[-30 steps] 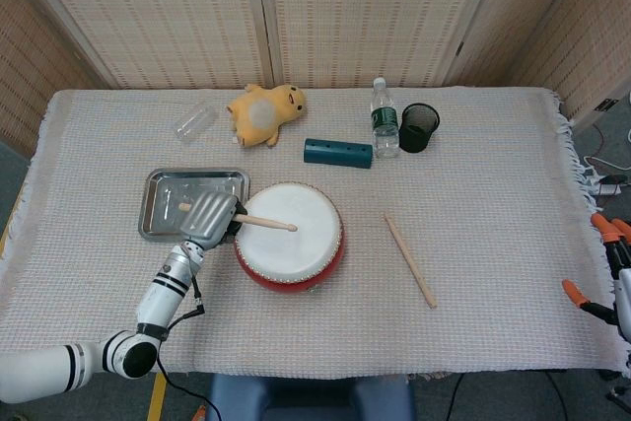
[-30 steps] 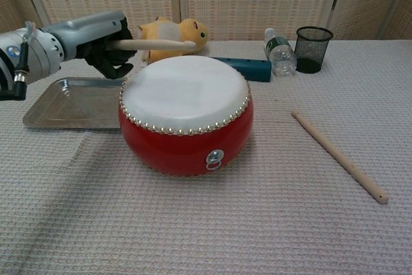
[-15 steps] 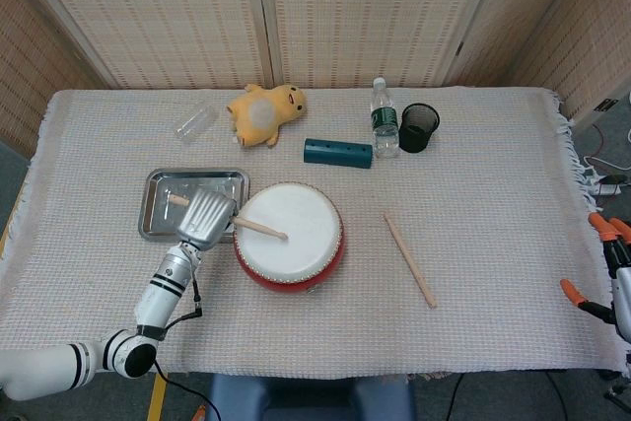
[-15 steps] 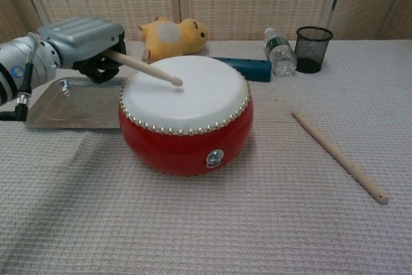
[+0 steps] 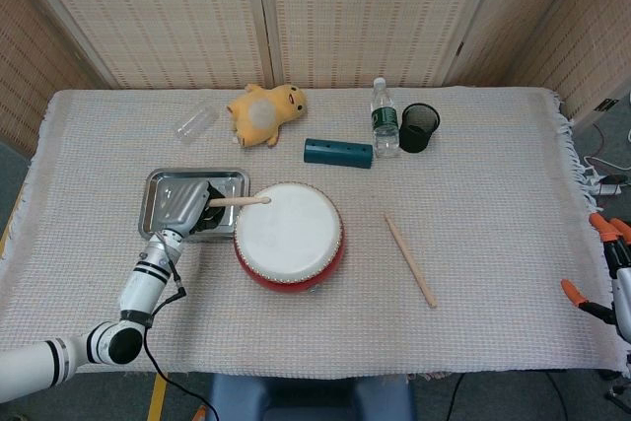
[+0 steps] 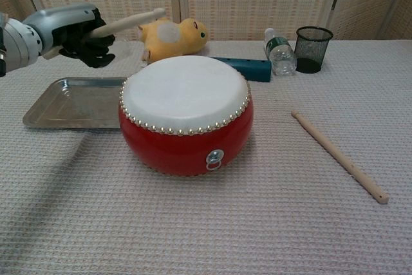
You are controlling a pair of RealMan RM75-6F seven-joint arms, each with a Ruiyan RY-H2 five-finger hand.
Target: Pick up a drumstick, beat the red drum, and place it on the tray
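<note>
I'm gripping a light wooden drumstick [image 6: 126, 23] in my left hand [image 6: 82, 33], fingers wrapped round its butt, raised above the shiny metal tray [image 5: 158, 190] toward the tabletop's left edge. Stick tip is hovering clear of the red drum with white skin [image 6: 185, 113]. My right hand [image 5: 613, 278] is idling at the right edge, apparently holding nothing. A second wooden drumstick [image 5: 410, 259] is lying right of the drum.

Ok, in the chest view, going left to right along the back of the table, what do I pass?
Left hand holding a drumstick → yellow plush toy → teal tube → water bottle → black mesh cup.
</note>
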